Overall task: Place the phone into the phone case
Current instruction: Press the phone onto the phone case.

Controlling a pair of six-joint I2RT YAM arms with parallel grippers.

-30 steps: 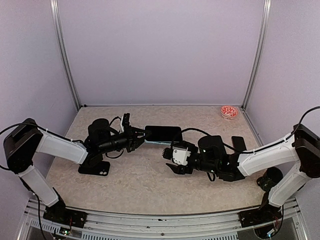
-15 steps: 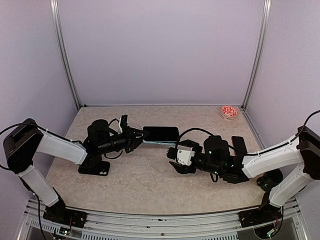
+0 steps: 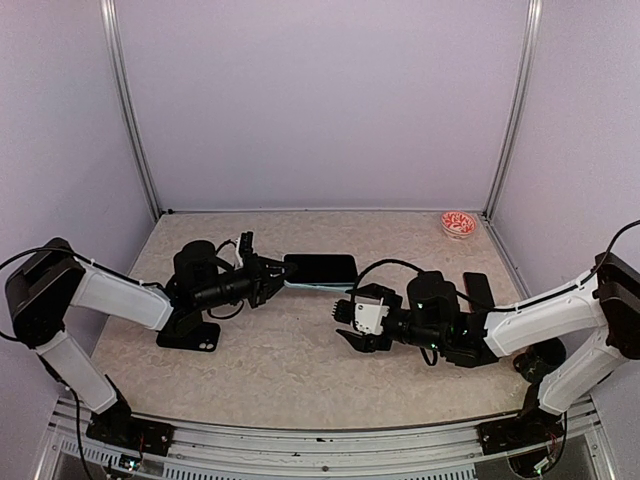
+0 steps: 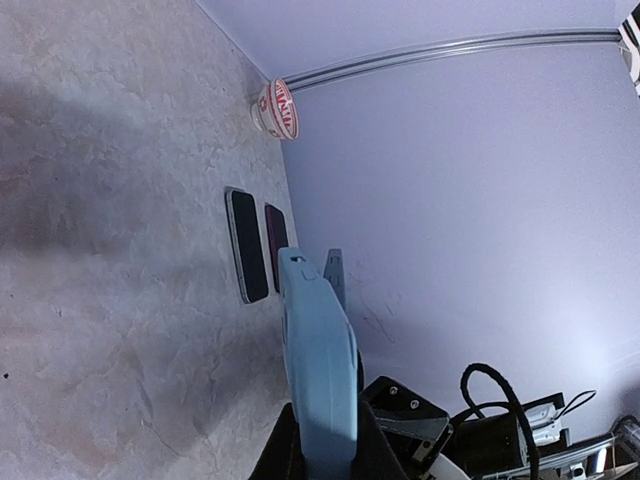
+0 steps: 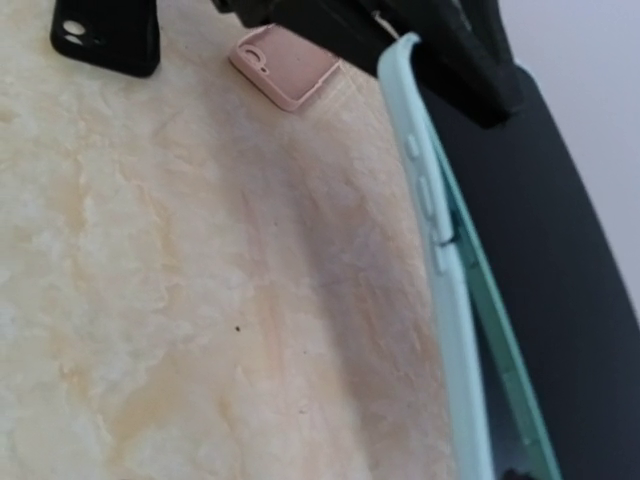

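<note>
The light blue phone case [image 4: 318, 360] is held on edge above the table by my left gripper [image 4: 322, 450], shut on its end. In the top view the left gripper [image 3: 272, 278] holds the case level, with the black phone [image 3: 322, 268] lying in it. The right wrist view shows the case's rim [image 5: 445, 300] and the phone's dark screen [image 5: 560, 260], whose mint edge stands slightly out of the rim. My right gripper [image 3: 345, 322] hangs open just below and right of the phone, holding nothing. Its fingers are out of its own wrist view.
A black case [image 5: 105, 35] and a pink case [image 5: 285, 65] lie on the table near the left arm. Two spare phones [image 4: 247, 245] lie side by side at the right. A red-patterned bowl [image 3: 458, 223] sits in the back right corner.
My left gripper has carried the case and phone slightly to the left. The right arm has drawn back a little to the right, its gripper still open.
</note>
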